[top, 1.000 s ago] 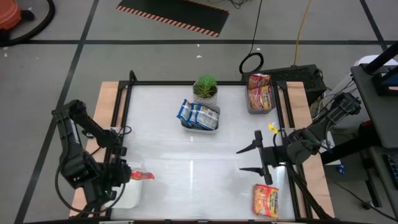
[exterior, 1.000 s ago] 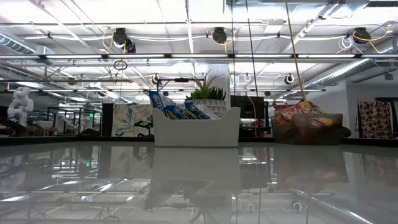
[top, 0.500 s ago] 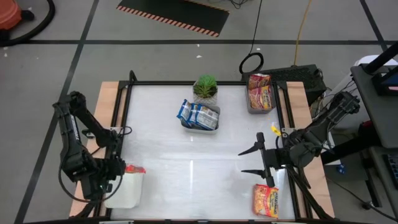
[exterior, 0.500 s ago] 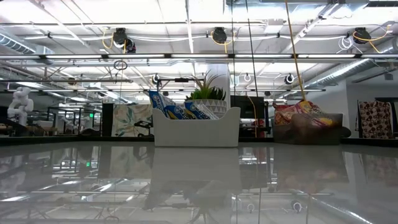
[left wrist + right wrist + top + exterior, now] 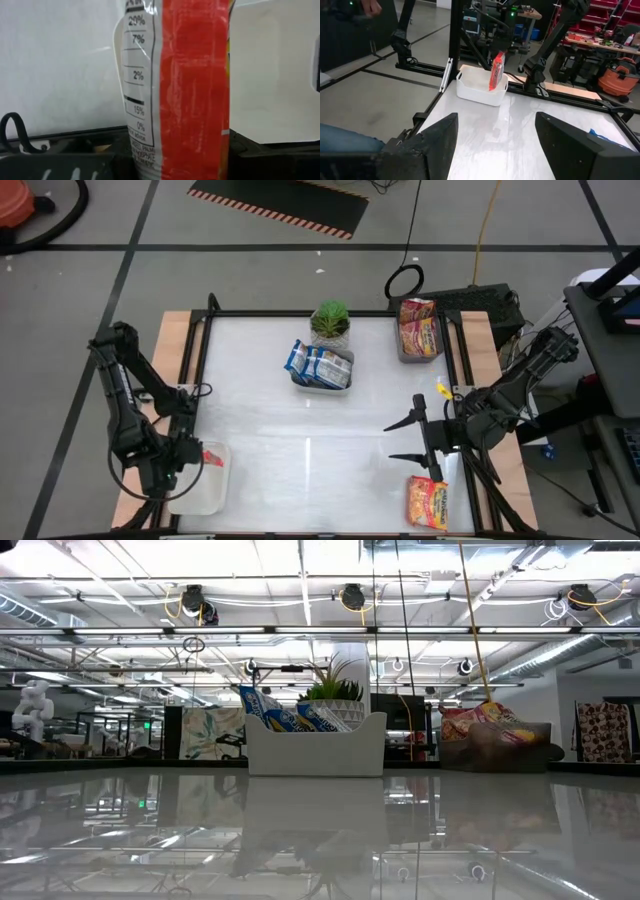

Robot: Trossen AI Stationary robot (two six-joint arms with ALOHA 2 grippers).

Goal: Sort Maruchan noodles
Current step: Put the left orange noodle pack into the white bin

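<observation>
My left gripper (image 5: 196,456) is at the table's near left corner, shut on an orange-red noodle packet (image 5: 212,458) that stands on edge over the white tray (image 5: 190,492). The right wrist view shows this packet (image 5: 496,70) upright above that tray (image 5: 479,89). My right gripper (image 5: 398,438) waits open at the right side, pointing toward the table's left. A pink-red and yellow packet (image 5: 427,502) lies flat on the table just near of it. Blue-white packets (image 5: 318,364) stand in the middle white tray (image 5: 315,752). More pink-red packets (image 5: 418,325) fill the grey tray (image 5: 495,752). My left gripper pinches the orange-red packet by its upper end (image 5: 172,157) between the two fingers, coming from above and pointing down. The packet hangs upright below the fingers, its white label side and red face (image 5: 192,85) showing. Its lower end (image 5: 494,86) reaches down to the tray's rim.
A potted plant (image 5: 331,321) stands just behind the middle tray at the far edge. A black frame rail (image 5: 196,370) runs along the table's sides. The white tabletop (image 5: 300,430) between the two arms is bare.
My left gripper has drawn back a little toward the table's left edge with the orange-red packet, bringing it from beside the near left tray's right rim to over the tray. It has stayed shut on the packet.
</observation>
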